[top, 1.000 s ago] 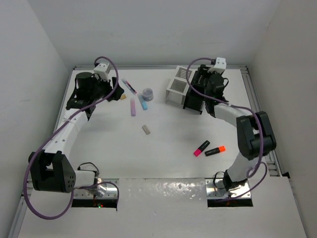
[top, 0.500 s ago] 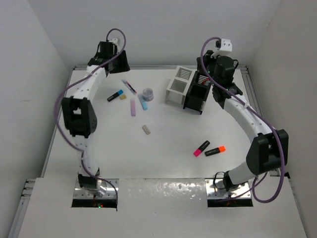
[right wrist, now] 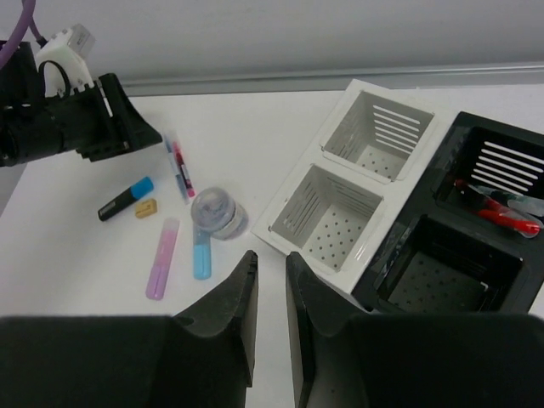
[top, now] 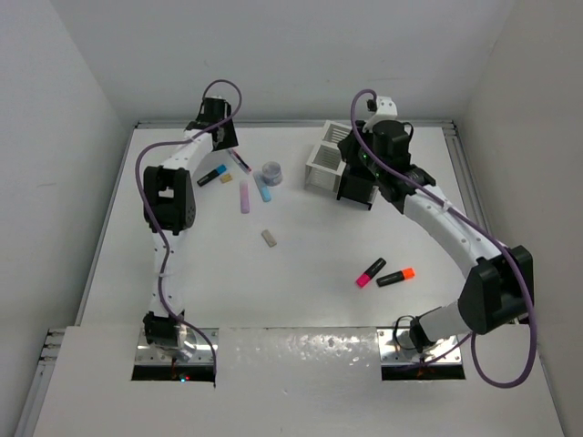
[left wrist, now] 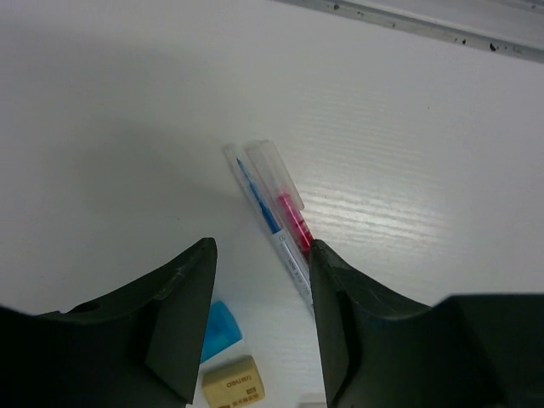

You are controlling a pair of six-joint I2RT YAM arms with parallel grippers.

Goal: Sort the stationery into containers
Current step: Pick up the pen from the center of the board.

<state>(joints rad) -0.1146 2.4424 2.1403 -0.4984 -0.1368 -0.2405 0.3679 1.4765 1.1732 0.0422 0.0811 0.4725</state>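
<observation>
Two pens (left wrist: 276,219) near table's far edge (left wrist: 408,21), left fingers (left wrist: 180,319) apart, right fingers (right wrist: 231,319) nearly closed, empty.

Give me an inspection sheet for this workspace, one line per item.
Surface: white table, bare between the scattered items.
Job's things: white bin has two compartments, both empty; black bin holds a red pen in its far compartment. Two clear pens, pink stick, blue stick, round piece, blue-tipped highlighter, eraser, pink highlighter and orange highlighter lie loose.
Clutter: nothing seen.
Grippers: left gripper open, empty, over the pens; right gripper nearly shut, empty.
Cables: purple cable along each arm.
Surroundings: plain white walls.
</observation>
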